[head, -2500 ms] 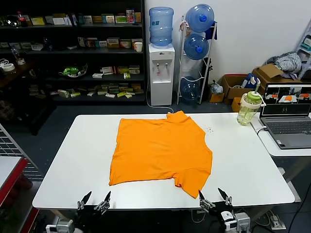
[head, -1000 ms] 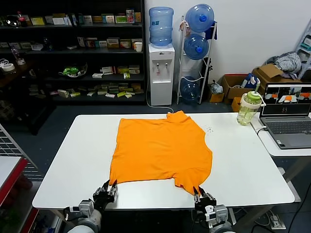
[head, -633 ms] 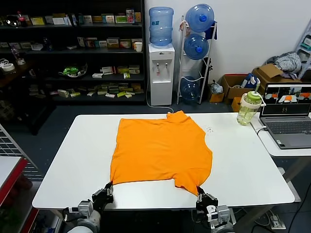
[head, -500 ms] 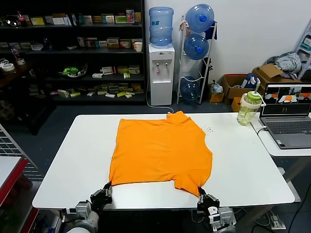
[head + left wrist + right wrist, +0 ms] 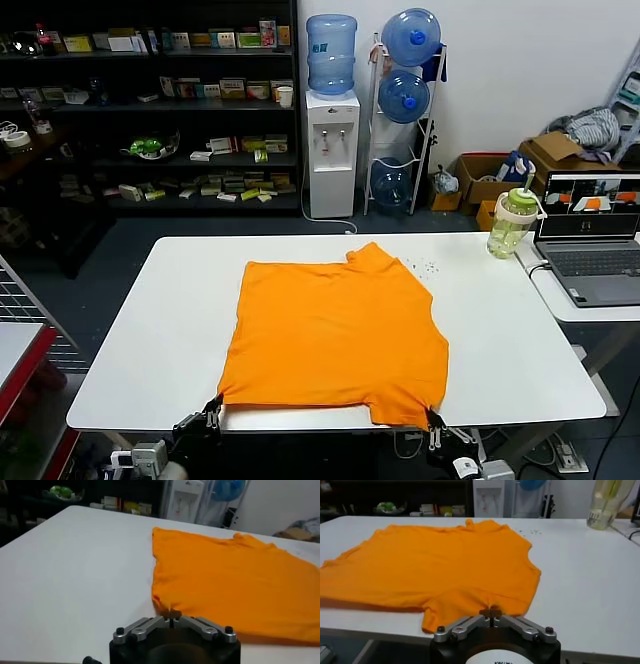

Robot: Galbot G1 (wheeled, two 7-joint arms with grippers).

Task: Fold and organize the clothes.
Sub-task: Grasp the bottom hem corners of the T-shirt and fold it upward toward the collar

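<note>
1. the shirt (image 5: 335,335) lies flat on the table (image 5: 130,330), its hem to the left.
2. left gripper (image 5: 171,618) pinches a hem corner, right gripper the near sleeve.
3. risk: thin fabric slips out, or uneven pulling skews the shirt.

**Orange on white**

A plain, bright orange T-shirt (image 5: 335,335) lies across a white table (image 5: 500,330). Beyond it stand a white water dispenser (image 5: 331,150) with translucent blue bottles (image 5: 408,65), a pale green-lidded jug (image 5: 512,222), and a grey laptop (image 5: 592,240) beside dark shelving (image 5: 150,100).
</note>
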